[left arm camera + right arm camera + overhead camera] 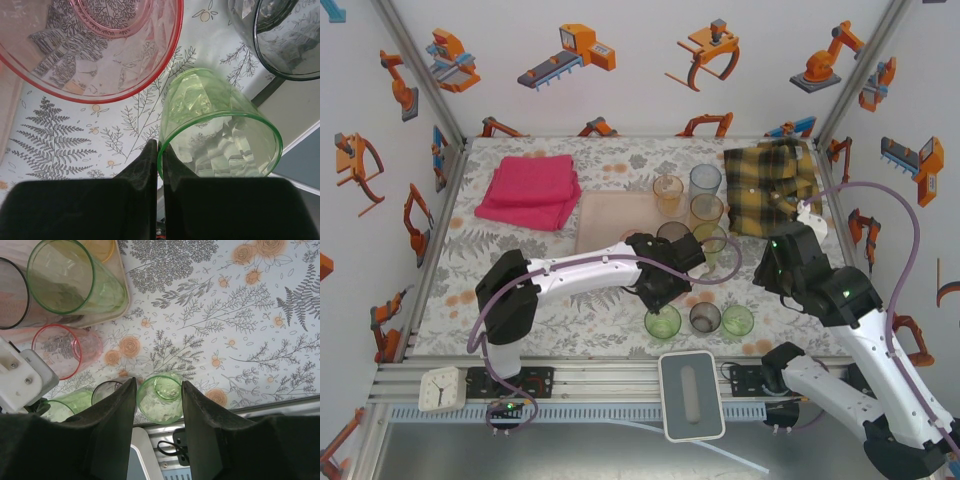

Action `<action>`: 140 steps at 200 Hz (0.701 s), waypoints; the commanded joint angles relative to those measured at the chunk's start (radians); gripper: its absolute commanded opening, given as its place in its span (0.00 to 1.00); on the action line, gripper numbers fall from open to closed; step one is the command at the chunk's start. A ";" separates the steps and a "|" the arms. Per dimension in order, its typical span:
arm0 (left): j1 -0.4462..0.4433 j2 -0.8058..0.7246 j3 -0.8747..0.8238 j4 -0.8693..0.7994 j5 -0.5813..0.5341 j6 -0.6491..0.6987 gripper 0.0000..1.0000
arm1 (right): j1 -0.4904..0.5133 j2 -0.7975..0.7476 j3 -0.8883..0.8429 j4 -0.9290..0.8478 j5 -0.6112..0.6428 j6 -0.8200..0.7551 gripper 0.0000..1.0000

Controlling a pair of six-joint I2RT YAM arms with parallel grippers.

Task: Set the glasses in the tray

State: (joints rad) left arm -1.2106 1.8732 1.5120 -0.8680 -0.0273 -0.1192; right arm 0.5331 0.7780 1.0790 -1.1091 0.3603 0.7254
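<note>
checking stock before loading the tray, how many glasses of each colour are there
green glass: 3
orange glass: 2
grey glass: 2
blue glass: 1
pink glass: 1
total: 9

Towel [530, 190] lay left of tray [610, 215], shirt [770, 180] right of it. Cluster of glasses [706, 210] stood in tray's right end; row of glasses [705, 317] stood before tray.

Left arm reaches right across the worktop, its gripper [160, 148] fingers pinched together on a green glass [220, 140] rim. Right arm is raised, its gripper [159, 392] pointing down, fingers apart.
</note>
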 commanded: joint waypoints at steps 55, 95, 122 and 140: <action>-0.006 -0.072 -0.001 -0.040 -0.052 0.124 0.01 | -0.002 0.006 -0.018 0.031 0.013 -0.010 0.41; -0.006 -0.095 -0.001 -0.058 -0.046 0.171 0.00 | -0.002 0.007 -0.022 0.035 0.009 -0.010 0.41; -0.006 -0.117 -0.016 -0.074 -0.013 0.217 0.00 | -0.002 0.004 -0.020 0.035 0.008 -0.011 0.41; -0.006 -0.136 -0.032 -0.080 -0.002 0.250 0.00 | -0.002 0.009 -0.020 0.034 0.009 -0.012 0.41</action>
State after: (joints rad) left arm -1.2114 1.8008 1.5043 -0.9031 -0.0593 0.0574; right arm 0.5331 0.7845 1.0657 -1.0866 0.3599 0.7216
